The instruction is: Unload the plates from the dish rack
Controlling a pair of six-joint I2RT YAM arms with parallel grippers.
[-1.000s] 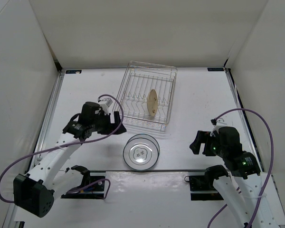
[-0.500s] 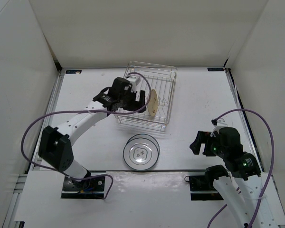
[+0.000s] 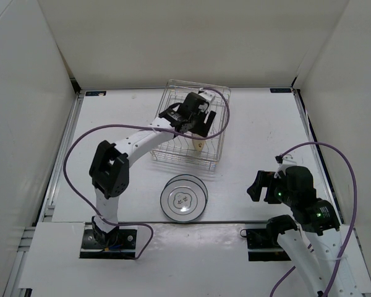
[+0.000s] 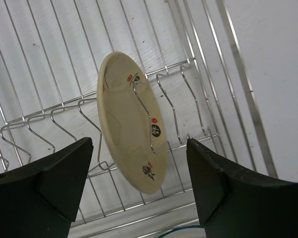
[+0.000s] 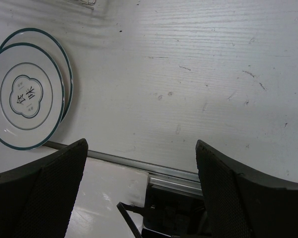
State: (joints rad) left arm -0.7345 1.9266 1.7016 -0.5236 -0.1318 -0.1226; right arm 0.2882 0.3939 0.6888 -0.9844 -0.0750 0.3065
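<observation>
The dish rack (image 3: 179, 159) stands at the back middle of the table. A tan plate (image 4: 131, 121) stands on edge between its wire dividers (image 4: 161, 84), mostly hidden under my left arm in the top view (image 3: 200, 146). My left gripper (image 4: 139, 144) hovers open over the rack (image 4: 238, 74), one finger on each side of the tan plate without touching it. Two white plates with dark rims (image 3: 183, 198) lie stacked on the table in front of the rack. My right gripper (image 3: 255, 185) is open and holds nothing, to the right of that stack (image 5: 26, 96).
White walls enclose the table on three sides. A metal rail (image 5: 139, 166) and the right arm's base mount (image 3: 266, 238) run along the near edge. The left arm's purple cable (image 3: 80, 142) loops over the left side.
My left arm has swung from the left side of the table up over the rack, ending astride the tan plate. The right arm and the stacked plates have not moved.
</observation>
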